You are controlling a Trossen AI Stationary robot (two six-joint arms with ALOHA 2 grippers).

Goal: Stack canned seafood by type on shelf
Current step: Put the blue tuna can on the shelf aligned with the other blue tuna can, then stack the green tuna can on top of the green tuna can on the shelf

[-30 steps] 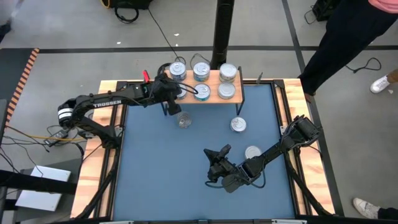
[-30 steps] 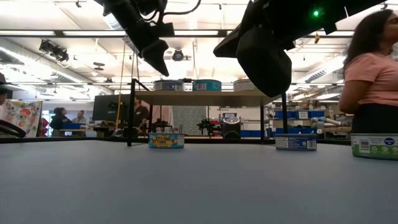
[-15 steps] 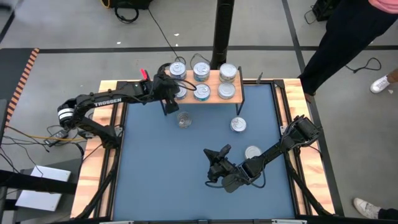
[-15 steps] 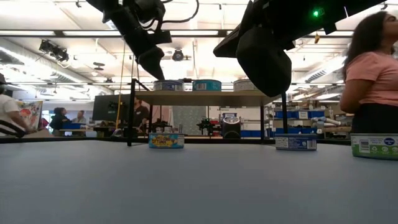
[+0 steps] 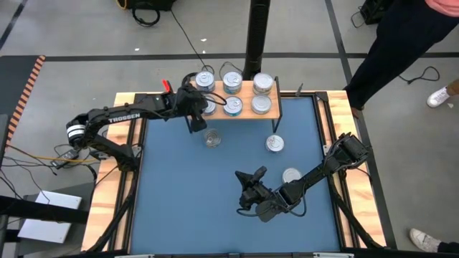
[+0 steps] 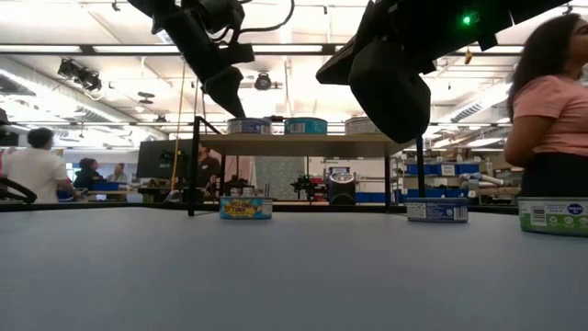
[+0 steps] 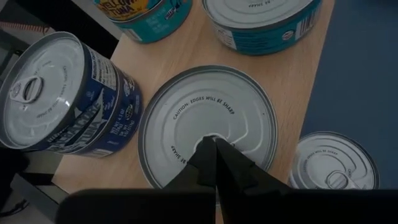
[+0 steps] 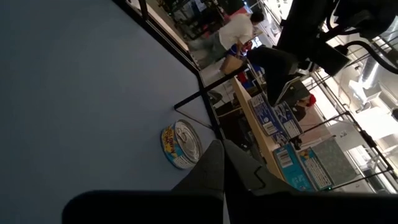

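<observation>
The left gripper (image 5: 203, 104) is held above the left end of the shelf (image 5: 244, 97), its jaws closed on nothing, tips poised over a silver-topped tin (image 7: 208, 124). Compared with a second earlier, it is seen slightly drawn back towards the shelf's left edge. The right gripper (image 5: 252, 177) is kept unchanged over the blue mat (image 5: 179, 193), jaws closed and empty. Six tins are seen on the shelf; three tins (image 5: 211, 137) are left on the mat.
</observation>
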